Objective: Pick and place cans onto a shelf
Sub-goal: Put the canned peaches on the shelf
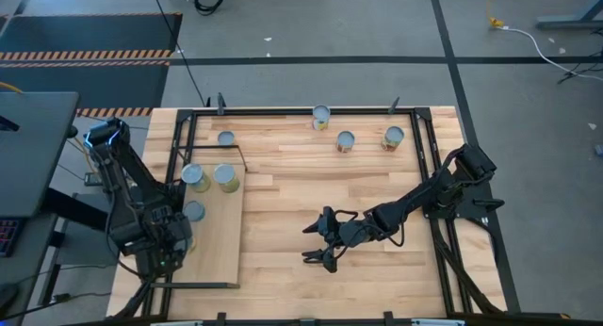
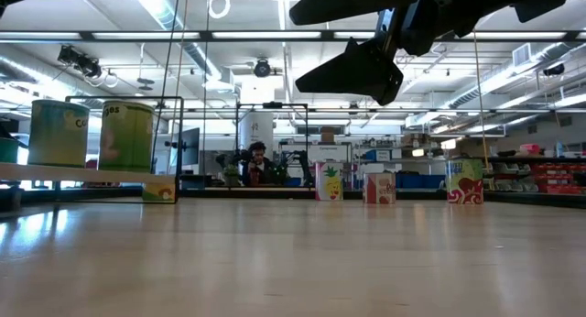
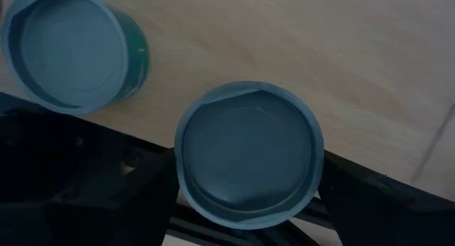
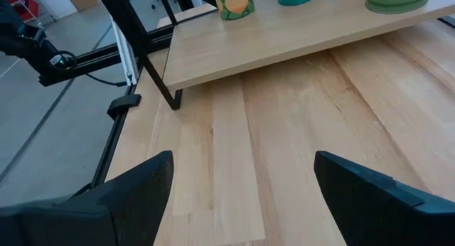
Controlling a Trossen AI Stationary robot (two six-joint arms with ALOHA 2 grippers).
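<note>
the shelf (image 1: 219, 241) is seen at the table's left, raised on a thin black frame, so cans are set down onto it from above. three cans (image 1: 215, 177) are gathered at its far end – room is left nearer. a fourth can (image 3: 247, 152) is straddled by the left gripper (image 1: 181, 234), fingers parted beside it rather than clamped – judged a release. four more cans (image 1: 345, 141) are lined along the far edge. the right gripper (image 1: 320, 241) is held spread and empty mid-table.
</note>
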